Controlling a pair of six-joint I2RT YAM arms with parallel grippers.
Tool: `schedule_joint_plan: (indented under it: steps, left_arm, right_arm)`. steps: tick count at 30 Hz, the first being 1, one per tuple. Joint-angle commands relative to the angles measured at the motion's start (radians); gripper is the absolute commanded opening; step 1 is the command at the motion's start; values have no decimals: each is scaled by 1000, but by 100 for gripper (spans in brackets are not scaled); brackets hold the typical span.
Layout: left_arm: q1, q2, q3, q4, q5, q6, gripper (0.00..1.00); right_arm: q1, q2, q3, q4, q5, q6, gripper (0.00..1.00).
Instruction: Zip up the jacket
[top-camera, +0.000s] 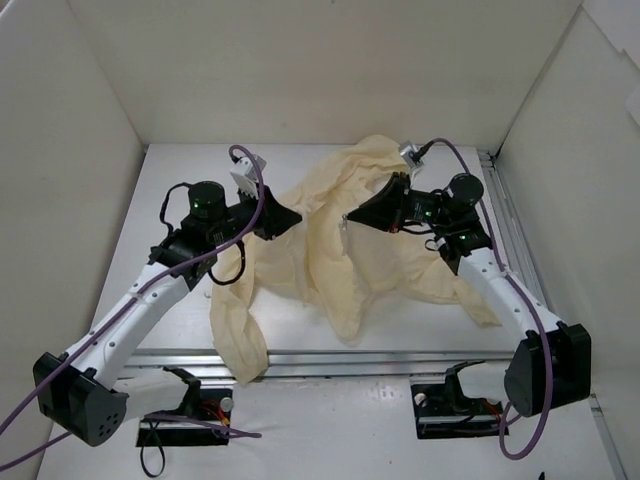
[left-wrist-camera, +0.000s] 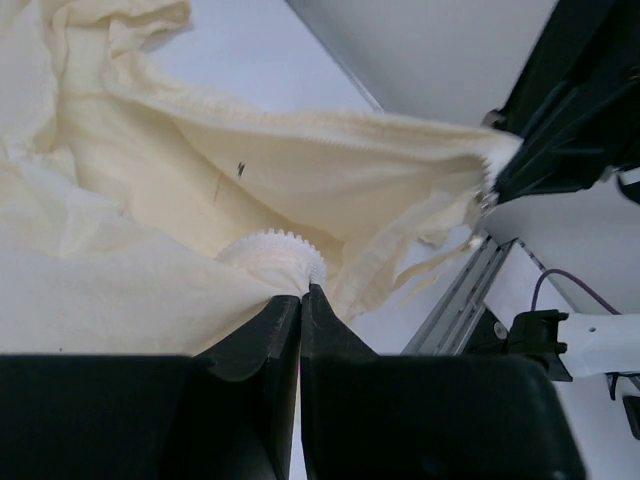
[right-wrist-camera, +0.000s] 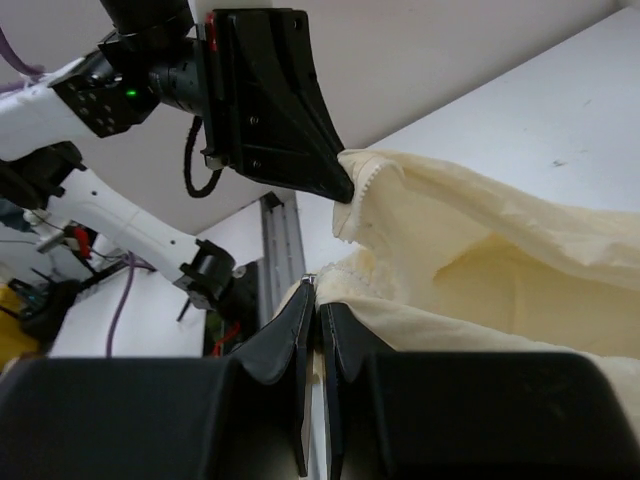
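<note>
Jacket (top-camera: 330, 250) at centre of frame, crumpled on counter (top-camera: 190, 165), middle part lifted between arms. Left jaws and right jaws each clamped on toothed front edge. Risk: thin pinch slips under pull; slack folds likely snag, teeth misalign.

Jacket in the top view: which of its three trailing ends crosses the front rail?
The left end, beside the left arm, lies across the rail. The middle flap and the right end stop short of it on the table.
</note>
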Motion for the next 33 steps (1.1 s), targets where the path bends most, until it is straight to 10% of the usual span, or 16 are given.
schedule_joint_plan:
  steps: [1,33]
  left_arm:
    - [15,-17,-6,227,102,-33,0]
    - [-13,-58,-67,494,220,-73,0]
  right_arm:
    - [60,27,-22,203,-23,146,0]
    - [167,48,4,214,-6,151,0]
